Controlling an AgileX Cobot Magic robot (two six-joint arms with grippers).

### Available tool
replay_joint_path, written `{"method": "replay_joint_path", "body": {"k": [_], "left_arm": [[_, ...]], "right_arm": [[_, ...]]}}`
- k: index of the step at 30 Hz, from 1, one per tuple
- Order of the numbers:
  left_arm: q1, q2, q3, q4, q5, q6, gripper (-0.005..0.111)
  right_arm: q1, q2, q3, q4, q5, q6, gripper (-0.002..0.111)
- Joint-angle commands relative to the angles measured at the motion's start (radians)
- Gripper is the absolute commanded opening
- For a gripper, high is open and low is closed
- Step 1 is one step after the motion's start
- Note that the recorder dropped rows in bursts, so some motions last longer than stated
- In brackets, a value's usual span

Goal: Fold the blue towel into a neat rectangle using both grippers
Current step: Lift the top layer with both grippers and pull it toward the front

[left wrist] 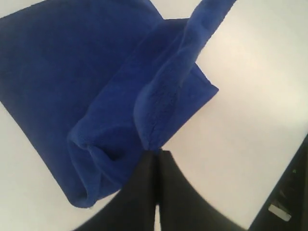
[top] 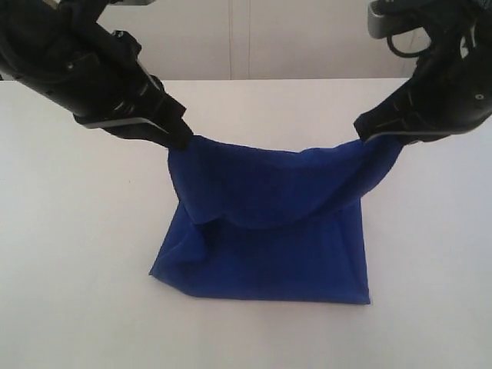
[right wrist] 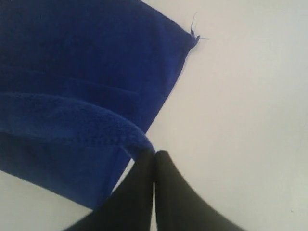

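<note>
The blue towel (top: 269, 231) hangs between my two grippers over the white table, its upper edge sagging in the middle and its lower part lying flat on the table. My left gripper (top: 183, 141) is shut on the towel's upper left corner; in the left wrist view the black fingers (left wrist: 156, 153) pinch the blue towel (left wrist: 110, 96). My right gripper (top: 363, 132) is shut on the upper right corner; in the right wrist view its tips (right wrist: 154, 153) clamp the hemmed edge of the blue towel (right wrist: 82, 86). A loose thread (right wrist: 195, 33) sticks out at one lying corner.
The white table (top: 69, 231) spreads bare around the towel on all sides. A pale wall with panel seams (top: 231, 38) stands behind the table's far edge. Both black arms reach in from the upper corners of the exterior view.
</note>
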Motion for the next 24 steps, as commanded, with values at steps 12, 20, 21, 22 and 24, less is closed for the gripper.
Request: {"method": "replay_joint_path", "body": {"k": [12,20,21,22,24], "left_arm": [[-0.002,-0.23,0.24,-0.001,0.041,-0.024,0.0],[-0.002,-0.426,0.367,-0.048,0.073,-0.024,0.0],[-0.002,-0.44,0.37,-0.058,0.081,-0.022,0.0],[-0.002,-0.462,0.372,-0.087,0.096,-0.02,0.0],[-0.002,-0.5,0.372,-0.147,0.124,-0.013,0.0]], "right_arm": [[0.089,-0.215,0.16,0.012,-0.001,-0.017,0.0],[0.208,-0.357,0.21,0.05,0.047,0.02,0.0],[0.213,-0.369,0.21,0.059,0.059,0.02,0.0],[0.227,-0.399,0.21,0.073,0.079,0.014,0.0],[0.245,-0.453,0.21,0.103,0.089,-0.004,0.0]]}}
